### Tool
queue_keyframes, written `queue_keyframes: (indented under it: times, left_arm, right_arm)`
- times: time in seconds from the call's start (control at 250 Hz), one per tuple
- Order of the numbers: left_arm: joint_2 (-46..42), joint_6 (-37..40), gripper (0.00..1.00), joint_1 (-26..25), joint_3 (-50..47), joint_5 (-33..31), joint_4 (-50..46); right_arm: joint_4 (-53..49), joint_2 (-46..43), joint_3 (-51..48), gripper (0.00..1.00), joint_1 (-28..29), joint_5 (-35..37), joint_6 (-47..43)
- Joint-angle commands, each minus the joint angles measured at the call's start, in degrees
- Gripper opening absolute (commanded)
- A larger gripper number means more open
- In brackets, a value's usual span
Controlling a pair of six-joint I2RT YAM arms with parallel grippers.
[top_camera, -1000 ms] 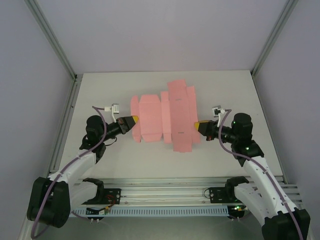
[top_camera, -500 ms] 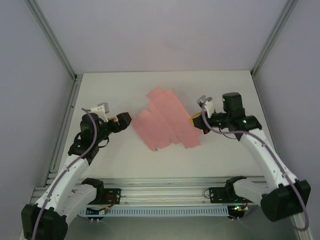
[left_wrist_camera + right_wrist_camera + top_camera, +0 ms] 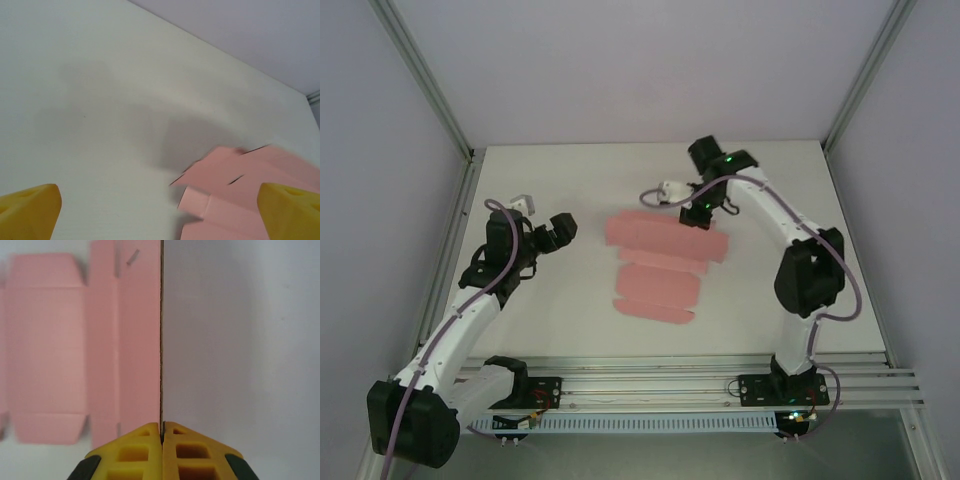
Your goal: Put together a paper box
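The paper box is a flat pink die-cut sheet (image 3: pixel 660 265) with flaps in the middle of the white table. My right gripper (image 3: pixel 701 213) reaches over from the far side and is shut on the sheet's far edge. In the right wrist view its yellow fingers (image 3: pixel 162 424) pinch the card edge-on, and the rest of the pink sheet (image 3: pixel 60 340) spreads to the left. My left gripper (image 3: pixel 558 230) stands open just left of the sheet, apart from it. In the left wrist view the sheet's flaps (image 3: pixel 250 175) lie ahead between the wide yellow fingertips (image 3: pixel 30 210).
Aluminium rails (image 3: pixel 650 375) run along the near edge of the table. Slanted frame posts (image 3: pixel 435 100) rise at the back corners. Grey walls close in the table (image 3: pixel 770 300) on three sides.
The left gripper opened, let go of the sheet and drew back to the left. The right arm swung to the far side with the sheet's edge in its grip, turning the sheet.
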Motion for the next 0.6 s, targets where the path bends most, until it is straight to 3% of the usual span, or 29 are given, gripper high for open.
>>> queue_keyframes:
  times: [0.0, 0.108, 0.268, 0.419, 0.555, 0.595]
  left_arm:
    - [0.5, 5.4, 1.0, 0.6, -0.6, 2.5, 2.9]
    - [5.0, 9.2, 1.0, 0.5, -0.4, 10.9, 7.0]
    - [16.4, 16.7, 0.92, -0.4, 5.4, 26.0, 7.5]
    - [24.1, 22.2, 0.84, -1.2, 10.4, 29.9, 6.9]
    - [28.8, 23.3, 0.59, -1.3, 14.7, 30.8, 5.4]
    - [30.1, 23.6, 0.57, -1.4, 15.9, 32.3, 5.4]
  right_arm:
    - [20.9, -2.5, -9.9, 0.0, 2.0, 6.5, -7.5]
    - [35.6, -5.3, -17.2, 0.0, 3.0, 0.7, -5.0]
    - [40.1, -4.7, -20.3, 0.0, 4.2, 1.6, -6.7]
    - [37.2, -5.1, -20.0, 0.0, 4.2, 0.3, -5.8]
    - [34.1, -6.2, -19.8, 0.0, 4.1, -1.8, -5.5]
    - [33.4, -6.2, -19.6, 0.0, 4.1, -2.3, -5.2]
